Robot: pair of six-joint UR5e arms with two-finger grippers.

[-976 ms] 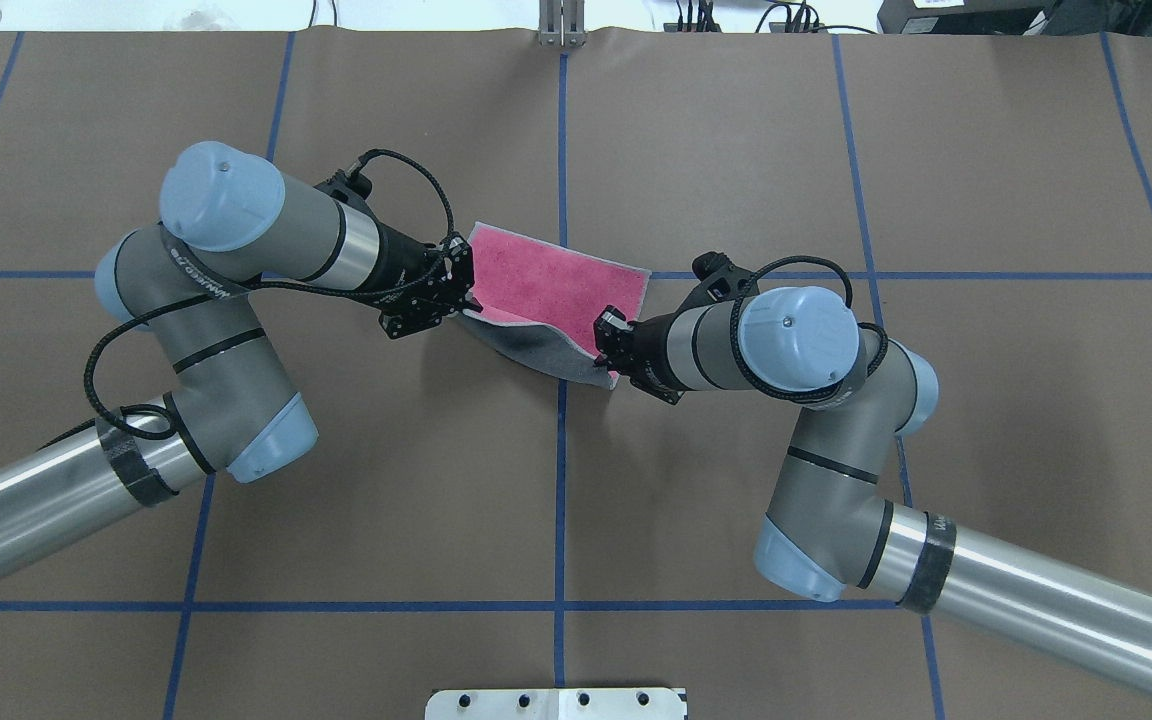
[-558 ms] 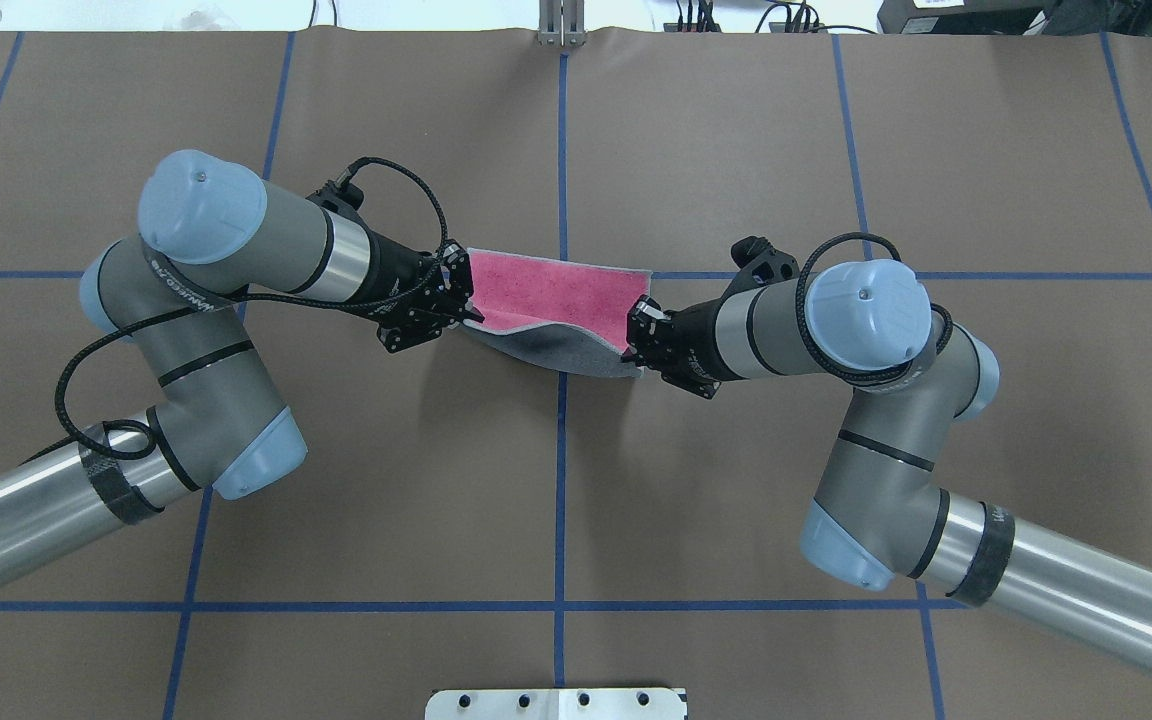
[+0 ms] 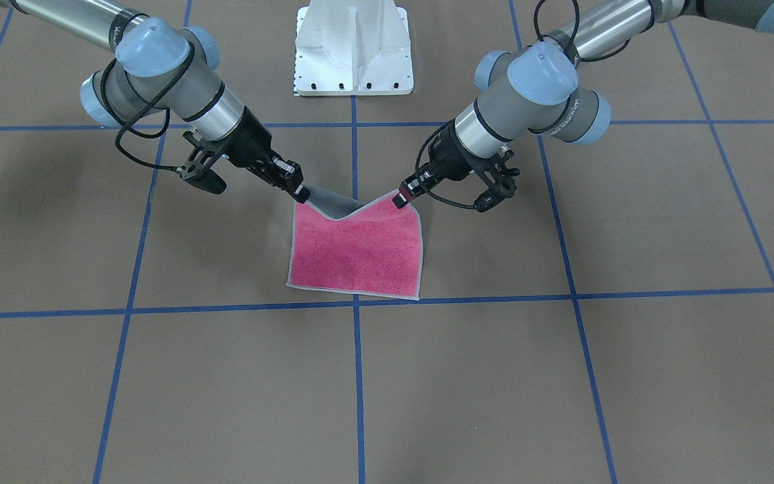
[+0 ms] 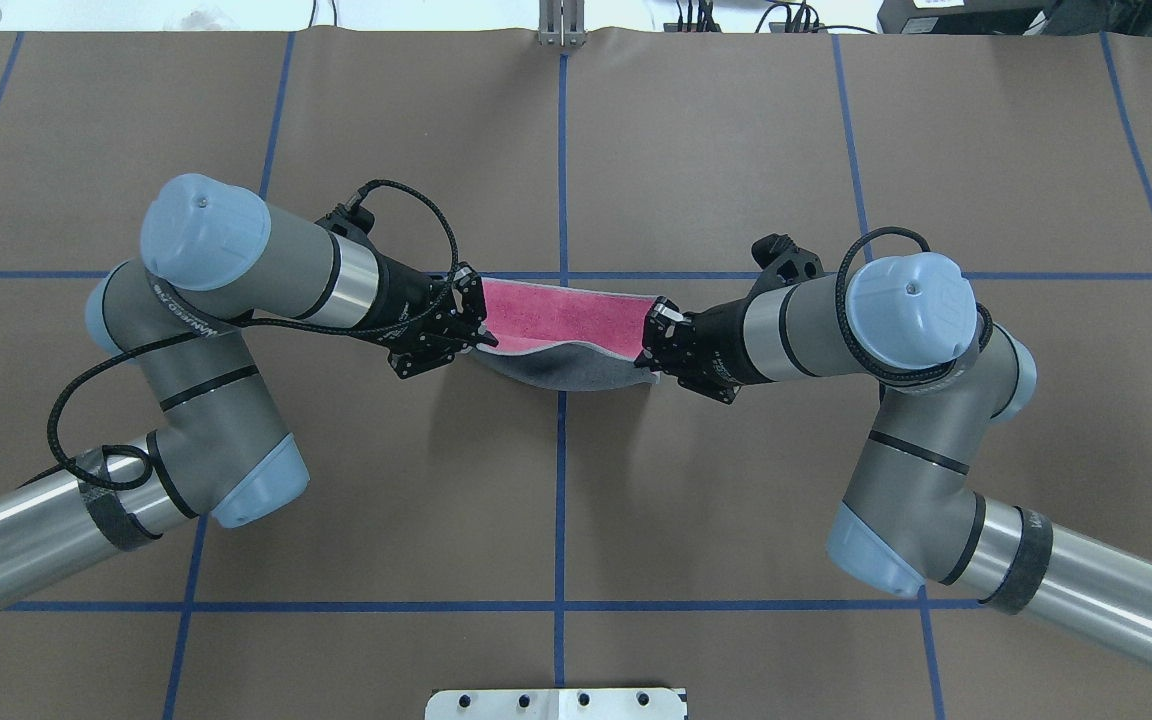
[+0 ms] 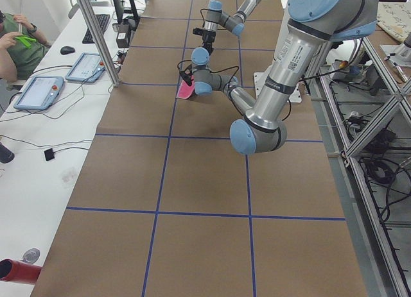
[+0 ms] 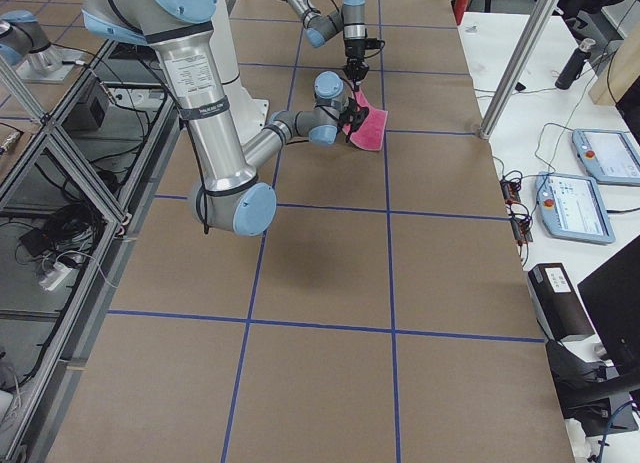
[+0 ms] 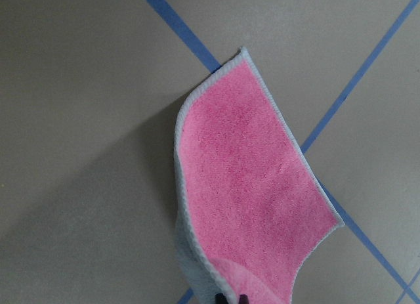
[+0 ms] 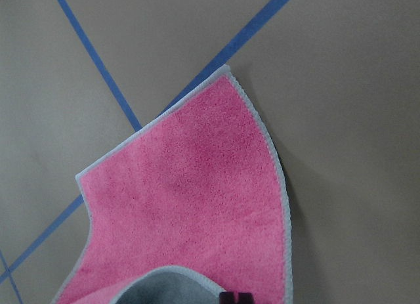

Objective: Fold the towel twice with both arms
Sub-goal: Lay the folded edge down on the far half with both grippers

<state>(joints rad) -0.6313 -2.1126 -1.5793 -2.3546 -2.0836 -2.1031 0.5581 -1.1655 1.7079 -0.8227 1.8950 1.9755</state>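
Towel [image 3: 357,252]: middle of table [image 3: 562,376], pink face up. The edge far from the robot rests beside a blue tape line [image 3: 494,298]. The near edge is raised and sags in the middle, grey underside showing.
Left gripper [image 3: 400,199]: closed on one raised corner.
Right gripper [image 3: 300,194]: closed on the other raised corner.
Both corners are clear of the table.

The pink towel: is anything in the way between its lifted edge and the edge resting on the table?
Nothing visible. The left gripper and right gripper each pinch a raised corner of the towel; only its own bare pink face lies between there and the resting edge.
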